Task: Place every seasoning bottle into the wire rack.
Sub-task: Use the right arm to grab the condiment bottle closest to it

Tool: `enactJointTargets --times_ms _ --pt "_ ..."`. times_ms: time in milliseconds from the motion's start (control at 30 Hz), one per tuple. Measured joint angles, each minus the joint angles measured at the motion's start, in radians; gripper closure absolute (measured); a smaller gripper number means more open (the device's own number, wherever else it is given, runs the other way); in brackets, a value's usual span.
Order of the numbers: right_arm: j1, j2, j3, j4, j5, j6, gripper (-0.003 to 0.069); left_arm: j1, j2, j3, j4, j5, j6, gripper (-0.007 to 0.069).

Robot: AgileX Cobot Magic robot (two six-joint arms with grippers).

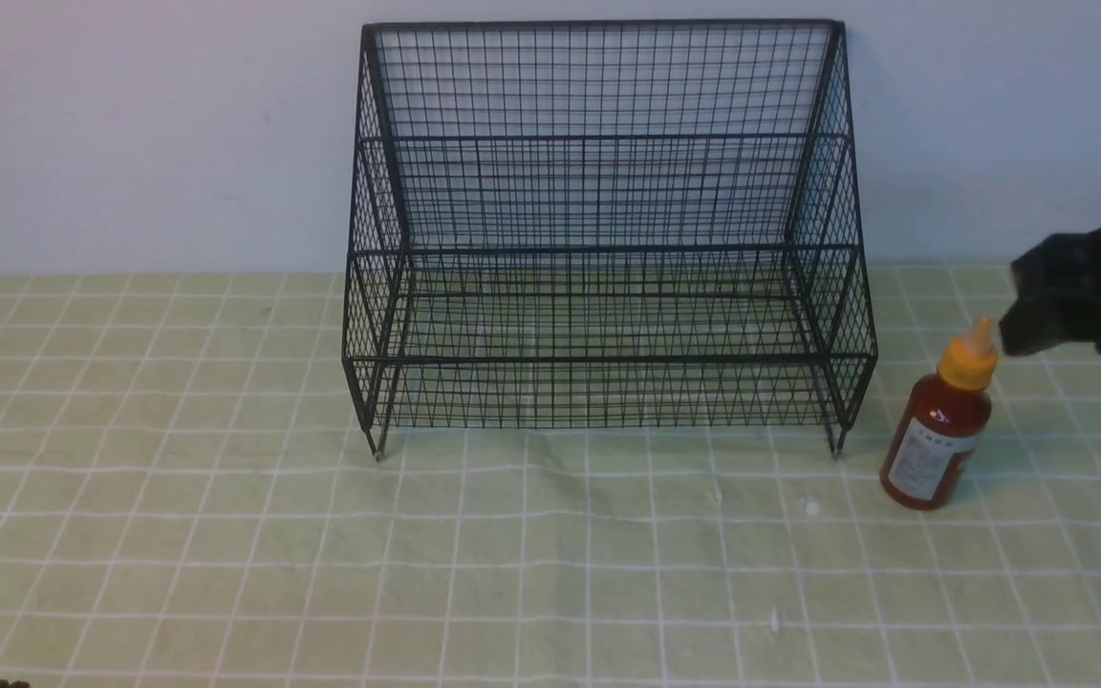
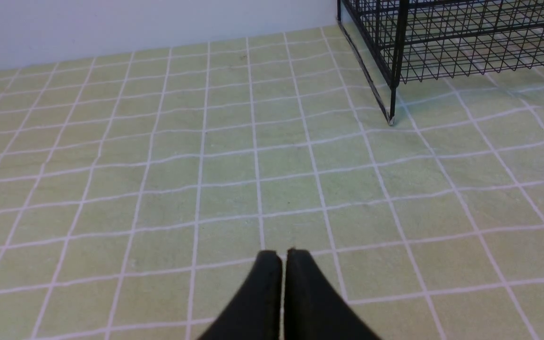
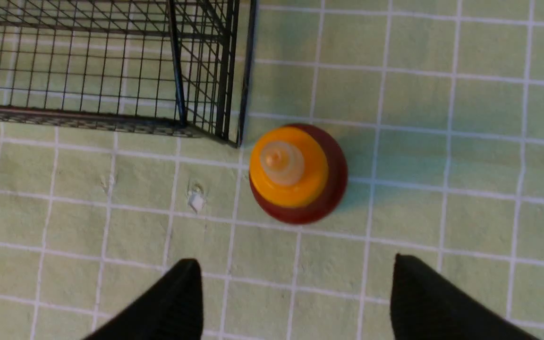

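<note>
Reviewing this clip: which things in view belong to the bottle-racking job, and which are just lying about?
Job: wire rack; seasoning bottle, standing beside it; right gripper, open over the bottle; left gripper, shut.
Just lying about: green checked cloth; small white scraps on it.

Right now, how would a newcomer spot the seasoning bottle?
Find the big black wire rack on the green checked cloth. Beside its right front foot stands the seasoning bottle: small, reddish-brown, orange nozzle cap, white label, the only bottle there.
</note>
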Motion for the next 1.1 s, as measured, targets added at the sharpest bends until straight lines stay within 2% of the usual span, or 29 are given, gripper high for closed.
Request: enactJointTargets --times_ms 67,167,400,500,567,600,667,700,900,1100 --pt "0.009 0.034 -0.005 0.0 -0.037 -0.001 0.0104 0.0 0.0 0.0 0.0 0.0 0.0 0.0631" --pt "0.009 0.076 -0.008 0.004 -0.094 -0.008 0.0071 0.0 0.0 0.0 0.0 0.0 0.0 0.0631" --pt "0.009 0.153 -0.009 0.003 -0.152 -0.013 0.0071 0.0 0.0 0.0 0.0 0.0 0.0 0.0631" --pt "0.009 0.194 -0.009 -0.008 -0.153 -0.017 0.0106 0.0 0.0 0.0 0.0 0.0 0.0 0.0631" --pt "0.009 0.205 -0.009 -0.021 -0.155 -0.023 0.0169 0.0 0.0 0.0 0.0 0.0 0.0 0.0631" --pt "0.009 0.206 -0.009 -0.022 -0.159 -0.028 0.0207 0.0 0.0 0.0 0.0 0.0 0.0 0.0631" --pt "0.009 0.206 -0.013 -0.022 -0.17 -0.05 0.0349 0.0 0.0 0.0 0.0 0.0 0.0 0.0631" --pt "0.009 0.207 -0.018 -0.023 -0.167 -0.053 0.0375 0.0 0.0 0.0 0.0 0.0 0.0 0.0631" --pt "0.009 0.192 -0.114 -0.028 -0.028 -0.069 0.0363 0.0 0.0 0.0 0.0 0.0 0.0 0.0631" --pt "0.02 0.068 -0.282 0.008 0.129 -0.077 0.0363 0.0 0.0 0.0 0.0 0.0 0.0 0.0631"
